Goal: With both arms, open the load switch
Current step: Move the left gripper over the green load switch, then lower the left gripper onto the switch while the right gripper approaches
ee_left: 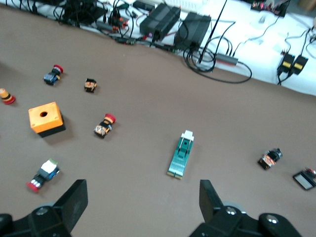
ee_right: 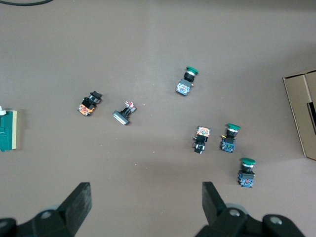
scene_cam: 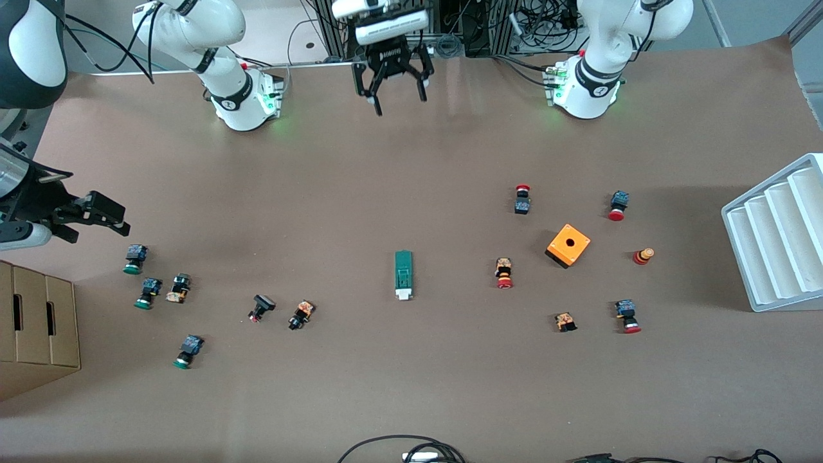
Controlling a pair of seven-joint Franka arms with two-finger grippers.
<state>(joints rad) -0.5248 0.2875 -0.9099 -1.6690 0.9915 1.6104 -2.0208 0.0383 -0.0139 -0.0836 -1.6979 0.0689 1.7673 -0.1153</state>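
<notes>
The load switch, a narrow dark-green block with a white end piece, lies flat mid-table, its white end toward the front camera. It also shows in the left wrist view and at the edge of the right wrist view. My left gripper hangs open and empty over the table between the two arm bases. My right gripper hangs open and empty over the right arm's end of the table, above several green-capped buttons. Neither gripper touches the switch.
An orange box with a hole and several red-capped buttons lie toward the left arm's end. More small buttons lie toward the right arm's end. A cardboard box and a white ridged tray stand at the table's two ends.
</notes>
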